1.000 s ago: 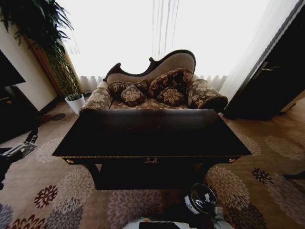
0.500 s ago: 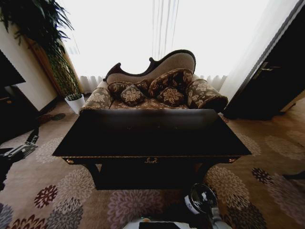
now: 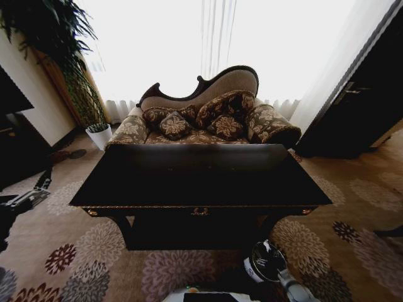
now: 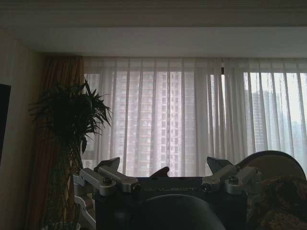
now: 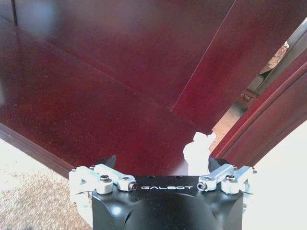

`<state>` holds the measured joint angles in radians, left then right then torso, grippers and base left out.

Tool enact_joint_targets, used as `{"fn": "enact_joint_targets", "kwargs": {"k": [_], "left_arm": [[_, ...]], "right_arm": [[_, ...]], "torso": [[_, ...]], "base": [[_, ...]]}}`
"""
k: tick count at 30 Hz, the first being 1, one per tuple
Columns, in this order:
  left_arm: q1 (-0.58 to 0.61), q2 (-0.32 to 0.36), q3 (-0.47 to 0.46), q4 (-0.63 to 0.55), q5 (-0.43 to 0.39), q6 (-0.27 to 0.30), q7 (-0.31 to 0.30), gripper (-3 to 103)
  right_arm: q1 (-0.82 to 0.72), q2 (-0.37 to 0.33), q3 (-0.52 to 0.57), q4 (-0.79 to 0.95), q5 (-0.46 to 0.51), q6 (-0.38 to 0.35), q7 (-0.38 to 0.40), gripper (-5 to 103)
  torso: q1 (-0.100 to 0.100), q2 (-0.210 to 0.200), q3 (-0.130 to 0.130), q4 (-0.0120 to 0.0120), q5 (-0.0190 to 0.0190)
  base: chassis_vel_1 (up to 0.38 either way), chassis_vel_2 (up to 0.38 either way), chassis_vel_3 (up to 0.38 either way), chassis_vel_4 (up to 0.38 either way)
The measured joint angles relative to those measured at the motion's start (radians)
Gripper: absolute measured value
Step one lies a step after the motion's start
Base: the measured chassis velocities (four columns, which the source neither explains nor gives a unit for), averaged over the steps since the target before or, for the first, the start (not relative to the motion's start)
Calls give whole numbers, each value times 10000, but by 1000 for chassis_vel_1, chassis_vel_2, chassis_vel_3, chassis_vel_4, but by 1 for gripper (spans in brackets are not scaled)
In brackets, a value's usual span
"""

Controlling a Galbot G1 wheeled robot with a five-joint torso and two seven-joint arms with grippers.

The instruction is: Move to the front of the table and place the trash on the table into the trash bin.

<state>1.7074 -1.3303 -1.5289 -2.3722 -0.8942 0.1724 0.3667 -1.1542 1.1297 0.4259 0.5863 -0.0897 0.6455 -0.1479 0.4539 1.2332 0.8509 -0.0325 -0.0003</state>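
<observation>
Fingers [image 5: 196,154] of right gripper [image 5: 160,163] spread, white tissue wad [image 5: 197,152] between; left fingers [image 4: 109,165] apart

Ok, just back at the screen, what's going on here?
The robot faces the front of the table, with the bin on the carpet low to its right. The right pincer is open, and a white tissue wad sits right by one of its fingers; whether they touch is unclear. The left pincer is open and empty, held out to the left and pointing toward the curtains.
</observation>
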Motion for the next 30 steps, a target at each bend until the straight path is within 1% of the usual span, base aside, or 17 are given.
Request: {"fn": "enact_joint_targets", "kwargs": {"k": [4, 5, 7, 8, 9, 10, 12, 15, 16, 18, 19, 22, 23, 25, 26, 28, 30], "left_arm": [[0, 0, 6, -8, 4, 1, 0, 100], [0, -1, 8, -15, 5, 3, 0, 100], [6, -2, 11, -27, 5, 7, 0, 100], [6, -2, 11, -27, 5, 7, 0, 100], [9, -1, 10, -27, 6, 8, -1, 100], [9, 0, 12, -27, 6, 9, 0, 100], [4, 2, 21, -25, 10, 12, 3, 100], [-3, -8, 58, -33, 15, 13, 1, 100], [-5, -16, 71, -39, 18, 16, 1, 100], [-6, -23, 78, -48, 22, 18, 1, 100], [-7, -23, 78, -52, 23, 18, 1, 100], [-10, -14, 80, -50, 22, 19, 2, 100], [-35, 26, 93, -33, 23, 19, 2, 100], [-55, 82, 124, 0, 23, 19, 2, 100], [-74, 113, 142, 28, 22, 19, 2, 100], [-78, 126, 147, 50, 23, 19, 1, 100], [-88, 151, 154, 63, 23, 19, 3, 100]], "right_arm": [[-122, 90, -4, 67, -390, -331, 689, 100], [-229, 153, -42, 244, -193, -782, 1122, 100], [-765, 261, -299, 1081, 1134, -2373, 1660, 100], [-765, 261, -299, 1081, 1134, -2373, 1660, 100], [-1115, 304, -423, 1571, 1990, -3246, 1755, 100], [-1262, 330, -477, 1784, 2531, -3607, 1765, 100], [-1144, 351, -468, 1573, 2762, -3382, 1766, 100], [-667, 309, -369, 835, 2424, -2156, 1605, 100], [-649, 298, -378, 925, 2560, -2233, 1599, 100], [-779, 346, -441, 1253, 2908, -2602, 1650, 100], [-928, 358, -533, 1543, 3217, -2814, 1666, 100], [-987, 393, -532, 1759, 3195, -3088, 1912, 100], [-1059, 394, -554, 1916, 3260, -3260, 2121, 100], [-1297, 465, -581, 2346, 3685, -4446, 3118, 100], [-1396, 462, -593, 2424, 3958, -4582, 3198, 100], [-1416, 465, -560, 2363, 3917, -4548, 3192, 100], [-1396, 455, -496, 2121, 3694, -3871, 2562, 100]], "torso": [[0, 0, 0, 1, -1], [0, 1, 0, 1, -5], [0, 0, -1, 5, 2], [0, 0, -1, 5, 2], [0, 0, -1, -2, 6], [0, 0, 0, -13, 3], [-2, 2, -2, -4, -1], [-3, 3, -2, 4, -4], [-2, 3, -2, 12, -12], [0, 2, -1, 4, -4], [2, 1, 1, 1, 18], [1, 1, 1, -2, -4], [0, 2, -1, 3, -7], [-1, 2, 0, 2, 6], [-1, 2, -1, 0, 1], [-1, 2, 0, -2, -3], [0, 1, 0, 0, 0]], "base": [[0, 0, 0, 0], [0, 0, 0, 0], [0, 0, 0, 0], [0, 0, 0, 0], [0, 0, 0, 0], [0, 0, 0, 0], [0, 0, 0, 0], [0, 0, 0, 0], [0, 0, 0, 0], [0, 0, 0, 0], [0, 0, 0, 0], [0, 0, 0, 0], [0, 0, 0, 0], [0, 0, 0, 0], [0, 0, 0, 0], [0, 0, 0, 0], [0, 0, 0, 0]]}}
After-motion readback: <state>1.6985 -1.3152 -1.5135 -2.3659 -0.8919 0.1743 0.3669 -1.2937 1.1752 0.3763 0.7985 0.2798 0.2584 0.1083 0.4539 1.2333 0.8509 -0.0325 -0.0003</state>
